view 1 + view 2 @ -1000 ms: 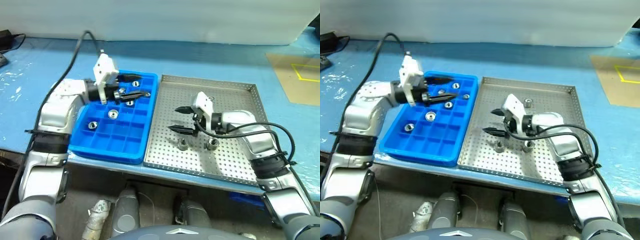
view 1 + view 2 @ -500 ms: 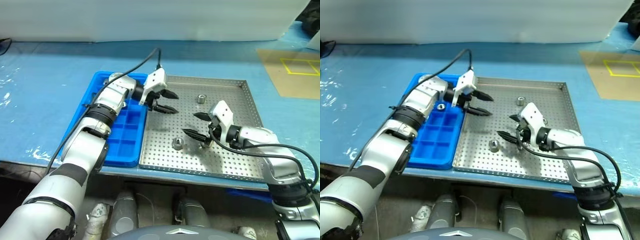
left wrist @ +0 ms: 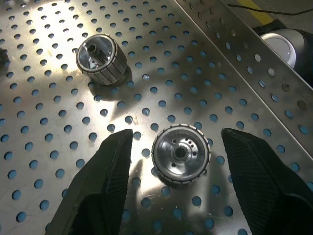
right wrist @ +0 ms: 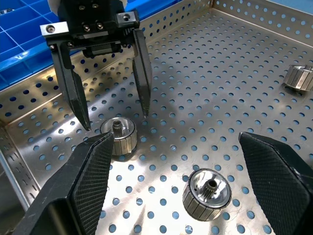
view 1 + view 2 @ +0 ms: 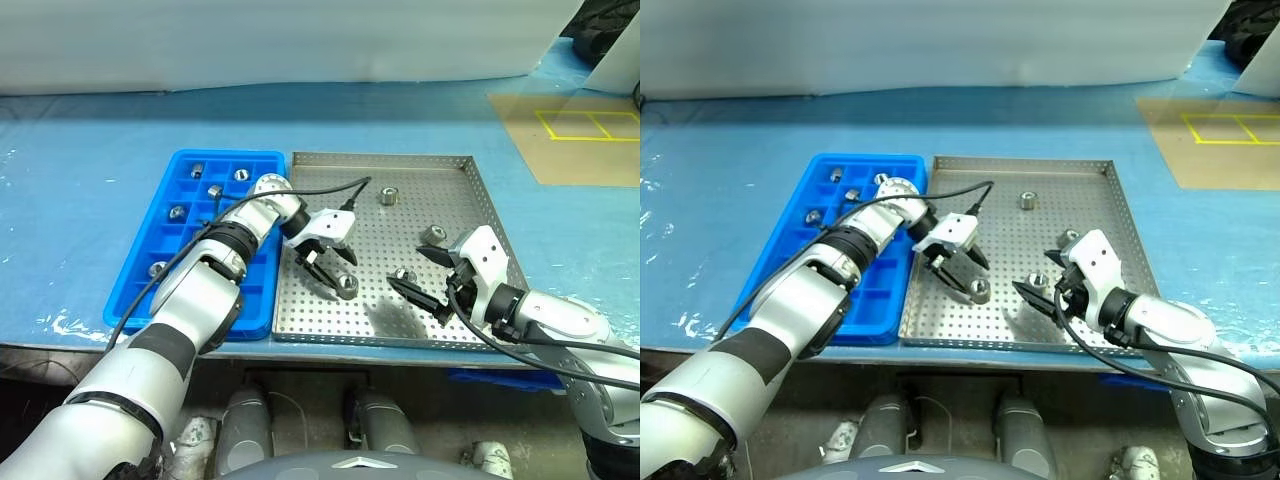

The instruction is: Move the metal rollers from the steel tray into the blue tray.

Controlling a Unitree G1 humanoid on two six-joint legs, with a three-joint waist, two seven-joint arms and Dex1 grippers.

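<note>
Your left arm hides part of the blue tray, left gripper spread over a ribbed shiny roller, right gripper wide, empty

The desk has a light blue top, and a thin clear plastic film lies over it with small wrinkles near the left edge. Behind the desk stands a plain white wall. At the far right on the desk lies a brown cardboard sheet with yellow lines on it. Under the front edge the floor is dark grey.
</note>
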